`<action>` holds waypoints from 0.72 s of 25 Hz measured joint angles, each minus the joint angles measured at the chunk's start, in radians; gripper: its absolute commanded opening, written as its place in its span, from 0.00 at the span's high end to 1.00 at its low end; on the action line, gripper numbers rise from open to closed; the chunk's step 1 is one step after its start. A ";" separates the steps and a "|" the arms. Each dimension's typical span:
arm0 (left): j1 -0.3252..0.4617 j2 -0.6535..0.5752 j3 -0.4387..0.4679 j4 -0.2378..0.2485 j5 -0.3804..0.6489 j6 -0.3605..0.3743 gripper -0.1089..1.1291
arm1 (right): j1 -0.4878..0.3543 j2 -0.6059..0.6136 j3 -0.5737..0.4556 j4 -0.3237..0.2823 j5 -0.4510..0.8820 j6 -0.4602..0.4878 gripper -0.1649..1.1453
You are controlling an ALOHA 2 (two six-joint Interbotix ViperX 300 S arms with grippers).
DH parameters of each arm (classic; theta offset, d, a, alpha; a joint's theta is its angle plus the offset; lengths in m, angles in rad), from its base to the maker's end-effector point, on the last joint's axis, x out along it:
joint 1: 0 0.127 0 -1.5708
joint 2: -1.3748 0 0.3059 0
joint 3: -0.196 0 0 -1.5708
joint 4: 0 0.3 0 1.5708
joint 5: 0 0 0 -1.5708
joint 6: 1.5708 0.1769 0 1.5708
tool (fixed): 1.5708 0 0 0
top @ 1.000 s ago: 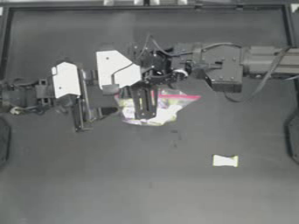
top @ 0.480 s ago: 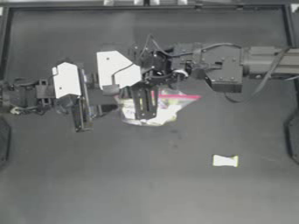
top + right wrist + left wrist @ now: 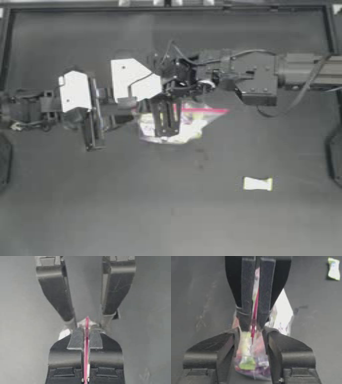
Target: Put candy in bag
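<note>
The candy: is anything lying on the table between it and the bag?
Nothing visible lies between the candy and the bag. But the right gripper is clamped on the bag's pink strip, which looks pinched shut.

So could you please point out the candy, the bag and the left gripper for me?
candy (image 3: 257, 184), top view, middle of the pale wrapper.
bag (image 3: 190, 127), top view, clear crinkly body beside the fingers.
left gripper (image 3: 252, 333), left wrist view, between its fingertips, open at the bag.
</note>
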 measured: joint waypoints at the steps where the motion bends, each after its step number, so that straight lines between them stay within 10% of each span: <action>1: 0.000 -0.003 0.000 0.002 0.000 0.000 0.31 | -0.002 0.000 -0.002 0.000 0.002 0.000 0.83; 18: 0.000 -0.008 0.000 0.000 0.006 0.000 0.31 | 0.002 -0.002 -0.002 0.000 0.000 -0.002 0.83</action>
